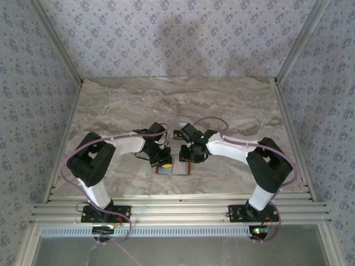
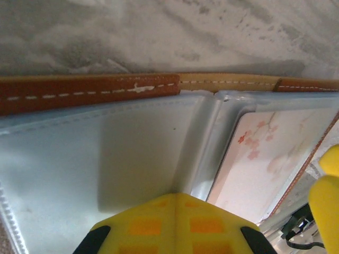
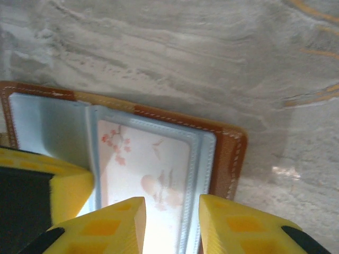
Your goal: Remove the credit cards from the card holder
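Yellow-fingered left gripper (image 2: 175, 214) pinched closed, tips at centre fold of card holder (image 3: 229, 153). Now right gripper (image 3: 172, 222): jaws apart, we see them over whitish-pink card (image 3: 143, 164), pocketed at 3 o'clock of fold. Wallet open on marble table (image 3: 212, 53), 6 o'clock of centre.

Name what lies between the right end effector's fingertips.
The pink blossom card, pocketed in the card holder, sits between the right end effector's fingertips; right wrist view.
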Action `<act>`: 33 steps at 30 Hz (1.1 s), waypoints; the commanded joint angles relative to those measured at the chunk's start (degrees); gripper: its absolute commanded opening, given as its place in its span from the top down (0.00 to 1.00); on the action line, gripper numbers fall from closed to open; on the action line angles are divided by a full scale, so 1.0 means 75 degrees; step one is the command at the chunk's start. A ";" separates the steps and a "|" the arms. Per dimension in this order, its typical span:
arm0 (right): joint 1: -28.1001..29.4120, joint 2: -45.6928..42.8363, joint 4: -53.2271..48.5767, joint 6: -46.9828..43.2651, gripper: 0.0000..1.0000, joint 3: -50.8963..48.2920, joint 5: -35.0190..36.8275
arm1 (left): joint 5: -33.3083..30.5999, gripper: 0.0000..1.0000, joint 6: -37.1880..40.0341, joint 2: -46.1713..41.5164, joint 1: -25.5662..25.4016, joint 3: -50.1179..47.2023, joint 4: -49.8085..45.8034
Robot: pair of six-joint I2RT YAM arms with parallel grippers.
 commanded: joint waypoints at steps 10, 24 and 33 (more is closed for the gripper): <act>0.0089 0.0440 0.0100 0.0274 0.70 -0.0419 0.0057 | -0.0035 0.93 -0.0112 -0.0288 0.0009 -0.0044 -0.0086; 0.0076 0.0398 0.0145 0.0208 0.73 -0.0541 0.0013 | 0.0735 0.86 -0.0019 -0.0224 -0.0043 0.0473 0.0121; 0.0072 0.0241 0.0116 0.0266 0.73 -0.0674 0.0068 | 0.0014 0.88 0.0338 0.0044 0.0030 0.0402 -0.0345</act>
